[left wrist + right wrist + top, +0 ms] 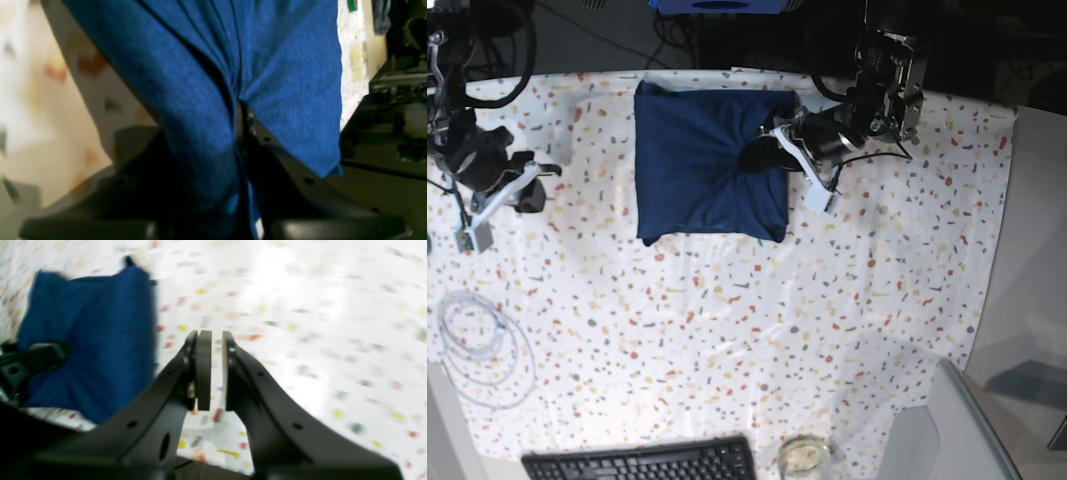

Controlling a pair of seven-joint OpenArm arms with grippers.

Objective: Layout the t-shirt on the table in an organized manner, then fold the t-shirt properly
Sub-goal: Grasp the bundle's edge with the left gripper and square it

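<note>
The large flat table (727, 330) carries a white cover flecked with red, orange, grey and yellow. Items are listed from the left edge to the right edge as the base view shows them

1. Left edge, rear half: the right gripper (535, 192), black, sits over bare cover, well apart from the cloth. In the right wrist view its pads (203, 370) stand nearly together with only a narrow slit between them, and nothing lies in that slit (216, 371). State: clenched, holding nothing

2. Left edge, front half: a coil of thin white cable (482, 345) lies flat on the cover

3. Front edge, left of centre: a black keyboard (642, 462), partly cut off by the frame. Just to its right stands a small clear round container (804, 456)

4. Rear edge, centre: the plain dark navy-blue soft fabric t-shirt (702, 165) lies as a folded, roughly square packet. Creases radiate from the middle of its right side

5. Right side of the t-shirt: the left gripper (767, 152), black with white parts behind it, meets the cloth where the creases converge. In the left wrist view blue fabric (200, 100) is gathered into the seam between the two fingers (283, 173). State: grasping the t-shirt
</note>
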